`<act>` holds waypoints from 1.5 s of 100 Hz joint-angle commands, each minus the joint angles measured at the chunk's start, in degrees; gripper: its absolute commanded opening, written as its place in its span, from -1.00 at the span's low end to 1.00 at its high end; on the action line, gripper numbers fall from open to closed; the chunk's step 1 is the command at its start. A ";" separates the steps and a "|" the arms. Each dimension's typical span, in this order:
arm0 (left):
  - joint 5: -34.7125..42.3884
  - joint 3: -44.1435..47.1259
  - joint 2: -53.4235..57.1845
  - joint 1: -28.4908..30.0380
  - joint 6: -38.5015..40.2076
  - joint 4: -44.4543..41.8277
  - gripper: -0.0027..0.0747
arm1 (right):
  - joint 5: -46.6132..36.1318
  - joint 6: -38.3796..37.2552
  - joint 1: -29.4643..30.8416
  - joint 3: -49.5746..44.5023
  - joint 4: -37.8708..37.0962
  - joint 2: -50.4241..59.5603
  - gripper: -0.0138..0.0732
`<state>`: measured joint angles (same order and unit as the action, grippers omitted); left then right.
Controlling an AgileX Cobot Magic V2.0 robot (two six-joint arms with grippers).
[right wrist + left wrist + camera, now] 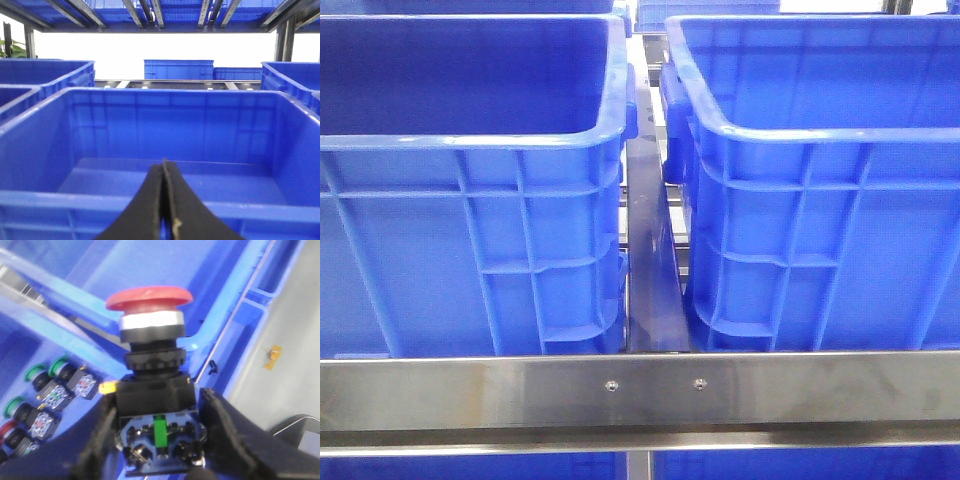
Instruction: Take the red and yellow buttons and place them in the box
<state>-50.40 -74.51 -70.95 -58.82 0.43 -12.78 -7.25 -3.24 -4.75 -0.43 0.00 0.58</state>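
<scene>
In the left wrist view my left gripper (157, 432) is shut on the black body of a red mushroom-head button (149, 298), held above a blue crate (165, 270). A small yellow tab (107, 387) shows at the button's side. Several more buttons with green caps (61, 364) and one with a red cap (7, 429) lie on the crate floor below. In the right wrist view my right gripper (164, 172) is shut and empty, in front of an empty blue crate (150, 200). No gripper shows in the front view. No yellow button is in view.
The front view shows two big blue crates, left (470, 140) and right (820, 140), with a narrow gap between them, behind a steel rail (640, 390). A grey floor (285, 375) lies beside the crate in the left wrist view. More crates (177, 69) stand further off.
</scene>
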 commanded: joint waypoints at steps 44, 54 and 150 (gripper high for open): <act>3.04 -1.74 1.66 -0.51 -0.09 -0.53 -0.98 | 30.72 -9.65 0.01 29.96 5.20 -7.82 -0.84; 3.04 -1.74 1.66 -0.51 -0.09 -0.42 -0.98 | 30.02 -9.65 0.01 30.06 6.91 -7.80 -0.79; 3.04 -1.74 1.66 -0.51 -0.09 0.68 -0.98 | 44.30 40.17 -7.80 30.74 90.67 -37.25 0.51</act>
<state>-50.53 -74.51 -70.95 -58.87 0.00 -11.93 36.62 25.80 -11.42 27.70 74.94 -31.77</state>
